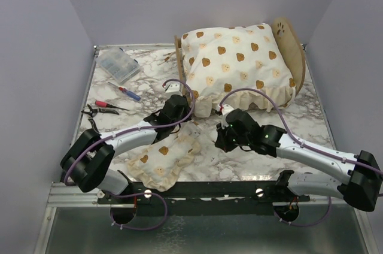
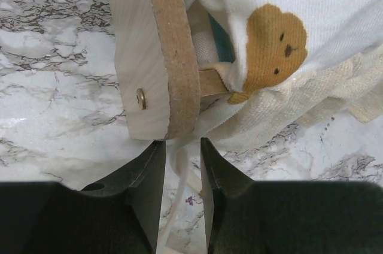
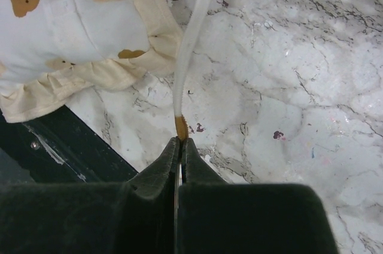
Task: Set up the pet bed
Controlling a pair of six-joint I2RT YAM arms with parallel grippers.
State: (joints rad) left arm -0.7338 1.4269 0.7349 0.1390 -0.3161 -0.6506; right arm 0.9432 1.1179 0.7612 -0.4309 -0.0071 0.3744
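Observation:
The pet bed stands at the back of the table, its plywood headboard [image 1: 289, 41] on the right. A large bear-print cushion [image 1: 236, 65] lies on it. In the left wrist view the bed's wooden end board [image 2: 173, 56] is just ahead of my left gripper [image 2: 182, 146], beside the cushion's ruffle [image 2: 281, 110]. The jaws stand a little apart, and a cream tie strap [image 2: 178, 173] runs loosely between them. My right gripper [image 3: 181, 141] is shut on the orange-tipped end of a cream strap [image 3: 190, 44]. The small bear-print pillow [image 1: 167, 158] lies near the front, between the arms.
A clear plastic parts box [image 1: 118, 64], a red-and-blue screwdriver [image 1: 128, 93] and black pliers [image 1: 99, 109] lie at the back left. The black mounting rail [image 3: 72, 146] runs along the near edge, just in front of the pillow [image 3: 78, 32].

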